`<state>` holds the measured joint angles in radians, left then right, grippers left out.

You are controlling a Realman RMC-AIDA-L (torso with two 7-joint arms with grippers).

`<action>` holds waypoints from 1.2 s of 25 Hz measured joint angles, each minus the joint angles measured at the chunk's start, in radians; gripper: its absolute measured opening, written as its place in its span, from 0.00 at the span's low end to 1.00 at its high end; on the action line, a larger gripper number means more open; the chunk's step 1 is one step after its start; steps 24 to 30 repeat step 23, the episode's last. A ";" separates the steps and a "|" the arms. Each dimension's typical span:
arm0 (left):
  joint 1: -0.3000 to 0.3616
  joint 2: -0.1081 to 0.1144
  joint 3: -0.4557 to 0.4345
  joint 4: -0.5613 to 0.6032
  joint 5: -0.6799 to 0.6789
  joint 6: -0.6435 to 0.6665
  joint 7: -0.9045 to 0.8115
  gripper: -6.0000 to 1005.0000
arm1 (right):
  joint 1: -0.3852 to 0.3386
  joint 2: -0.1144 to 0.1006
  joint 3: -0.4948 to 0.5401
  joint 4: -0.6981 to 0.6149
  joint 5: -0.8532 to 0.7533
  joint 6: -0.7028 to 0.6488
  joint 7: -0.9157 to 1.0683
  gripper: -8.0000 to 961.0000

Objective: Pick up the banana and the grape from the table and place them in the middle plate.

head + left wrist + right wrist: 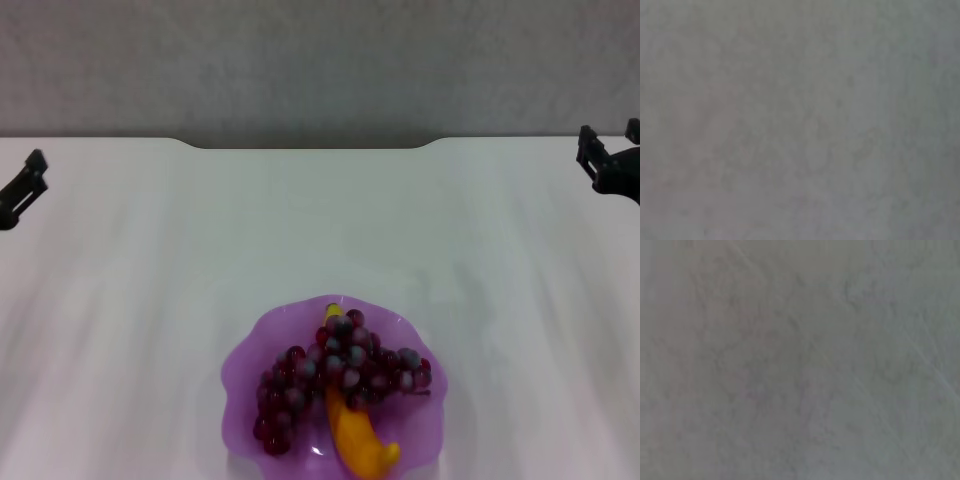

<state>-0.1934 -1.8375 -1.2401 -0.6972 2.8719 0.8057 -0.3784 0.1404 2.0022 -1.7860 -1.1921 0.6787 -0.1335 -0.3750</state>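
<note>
The purple scalloped plate [238, 368] sits on the white table [150, 280] at the near middle. The yellow-orange banana [360, 442] lies in it, with its greenish stem tip at the plate's far side. The dark red-purple grape bunch [340, 368] lies across the banana in the plate. My left gripper [22, 190] is at the far left edge of the head view, well away from the plate. My right gripper [610, 148] is at the far right edge, raised, with its fingers apart and empty. Both wrist views show only a blurred grey surface.
The table's notched far edge [310, 146] meets a grey wall [320, 60] behind. Nothing else stands on the tabletop.
</note>
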 joint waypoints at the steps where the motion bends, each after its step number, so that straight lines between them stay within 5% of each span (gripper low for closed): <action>1: -0.003 0.000 -0.002 0.016 0.000 0.006 0.000 0.87 | -0.012 0.000 -0.009 -0.017 -0.002 -0.001 0.001 0.58; 12: -0.010 0.004 0.007 0.032 0.001 0.016 0.003 0.87 | -0.064 -0.011 -0.142 -0.155 -0.053 0.002 0.002 0.58; 22: -0.023 0.004 0.019 0.019 0.001 0.028 0.002 0.87 | 0.054 -0.037 -0.140 0.010 -0.048 -0.020 0.025 0.58; 30: -0.024 0.004 0.019 0.019 0.001 0.029 0.001 0.87 | 0.058 -0.044 -0.140 0.014 -0.048 -0.022 0.034 0.58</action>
